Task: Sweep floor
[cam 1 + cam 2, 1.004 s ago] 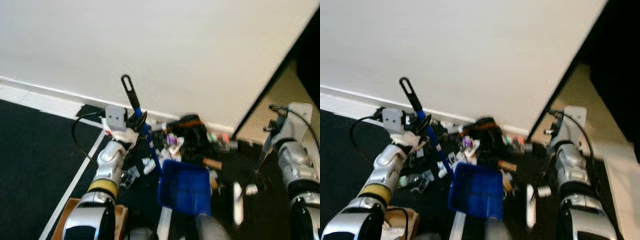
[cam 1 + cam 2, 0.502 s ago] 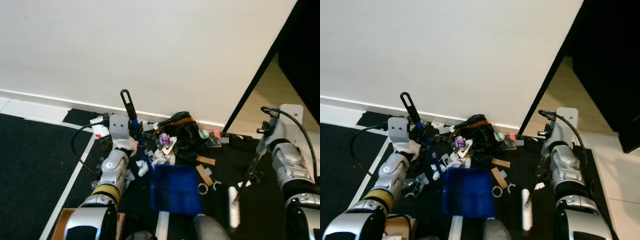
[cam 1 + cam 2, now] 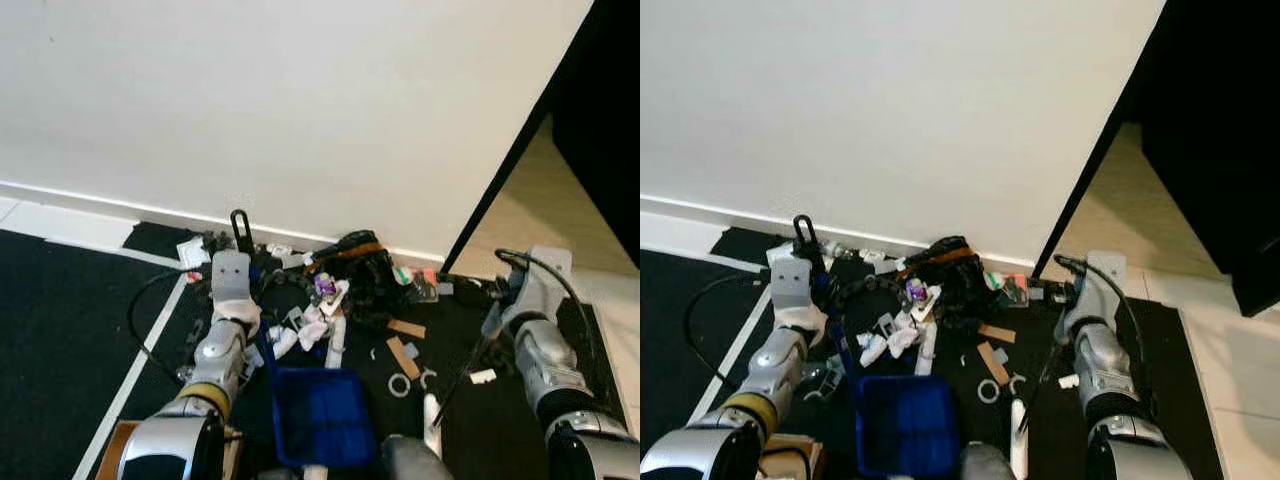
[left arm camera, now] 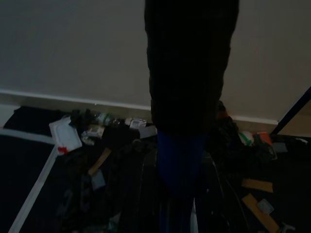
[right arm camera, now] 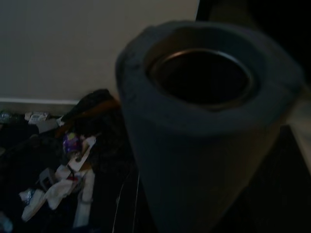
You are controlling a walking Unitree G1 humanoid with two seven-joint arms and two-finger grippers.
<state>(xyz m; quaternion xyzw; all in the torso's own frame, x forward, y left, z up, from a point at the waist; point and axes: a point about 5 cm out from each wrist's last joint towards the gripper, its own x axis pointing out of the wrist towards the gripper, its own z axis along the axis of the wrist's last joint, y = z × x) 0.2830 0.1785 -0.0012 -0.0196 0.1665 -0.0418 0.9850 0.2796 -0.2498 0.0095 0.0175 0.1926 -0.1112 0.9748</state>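
Both head cameras look steeply down at the black floor meeting the plain white wall, sharing the scattered litter pile from slightly offset angles. The left wrist camera sits low, facing the wall past a blue dustpan handle. The right wrist camera peers along a dark grey tube end, very close.

Floor: I see dark carpet, white stripe.
Litter: paper scraps and black bag against the wall.
Dustpan: blue, nearest me.
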